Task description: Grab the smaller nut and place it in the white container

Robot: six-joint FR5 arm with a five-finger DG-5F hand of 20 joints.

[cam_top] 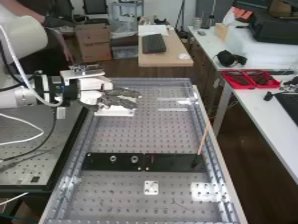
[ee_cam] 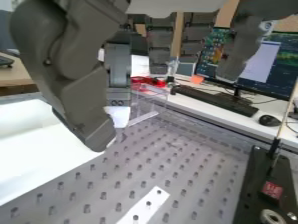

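The hand (cam_top: 122, 93) is wide, with its fingers extended and no part visibly gripped. Treat it as unloaded only after you check the space between the fingers and the thumb (ee_cam: 90, 97).

You cannot tell from these views where the smaller nut is. Confirm its location before you command a grasp or a release. The larger nut (cam_top: 113, 158) and the bearing (cam_top: 134, 159) stand on the black bar (cam_top: 171, 162), toward the near end from the hand. The bar probably serves as a locating fixture: it spaces the parts so that you can pinch one without disturbing its neighbour.

The white container (ee_cam: 33, 150) is close by the hand, on the side away from the bar, and the thumb overlaps its edge in the wrist view. This placing likely keeps the drop point within a short move. A white perforated plate (ee_cam: 149, 200) lies on the tabletop (cam_top: 126, 135), on the bar side of the container.

Edges: keep the fingertips above the container's rim during any sideways move. Note the clear box (ee_cam: 158, 97) out ahead of the fingertips, and the thin rod (cam_top: 203, 135) that leans up from the bar's far end; either could be snagged. Beyond the rod runs the side rail (cam_top: 225, 186). The perforated span between the hand and the bar offers your widest travel lane; approach the bar high, then descend vertically.
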